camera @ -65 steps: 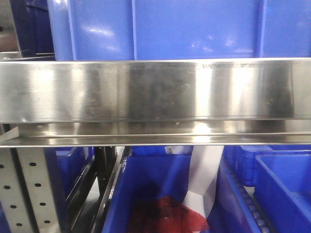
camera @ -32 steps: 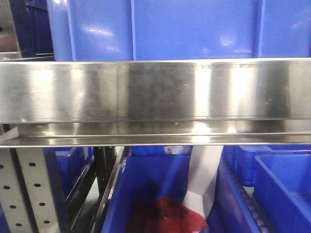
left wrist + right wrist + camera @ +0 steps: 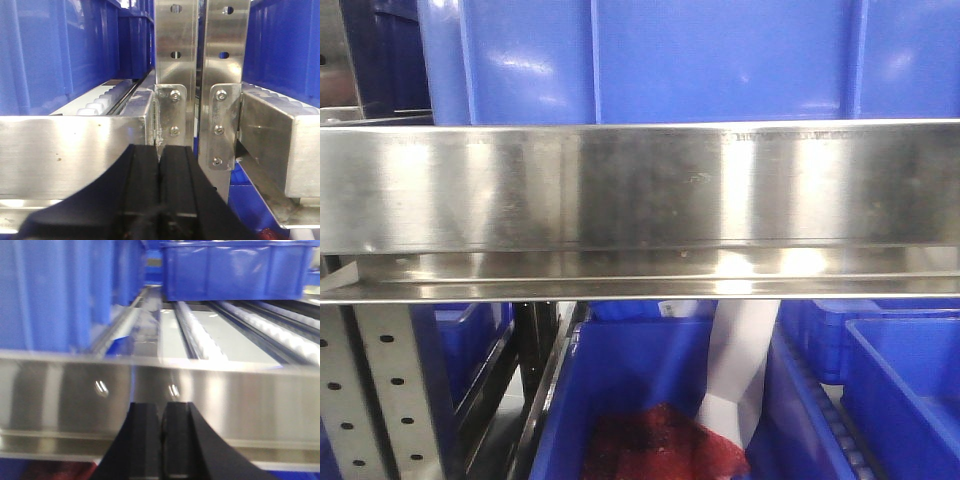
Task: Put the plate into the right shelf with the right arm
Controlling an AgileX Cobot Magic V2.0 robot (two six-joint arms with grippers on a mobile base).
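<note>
Steel front lip of right shelf [image 3: 210, 400] just ahead of right gripper [image 3: 163, 445]; open roller lanes beyond. Both grippers' jaws closed, empty, incl. left gripper [image 3: 160, 185]. Plate not visible.

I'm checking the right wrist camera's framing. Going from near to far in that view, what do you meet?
Shut right tool → steel front lip of the right shelf → white roller tracks → blue bin at the back.

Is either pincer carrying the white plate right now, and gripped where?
Neither. The left pincer and right pincer are both shut with nothing between the black fingers. No white plate shows in any view.
</note>
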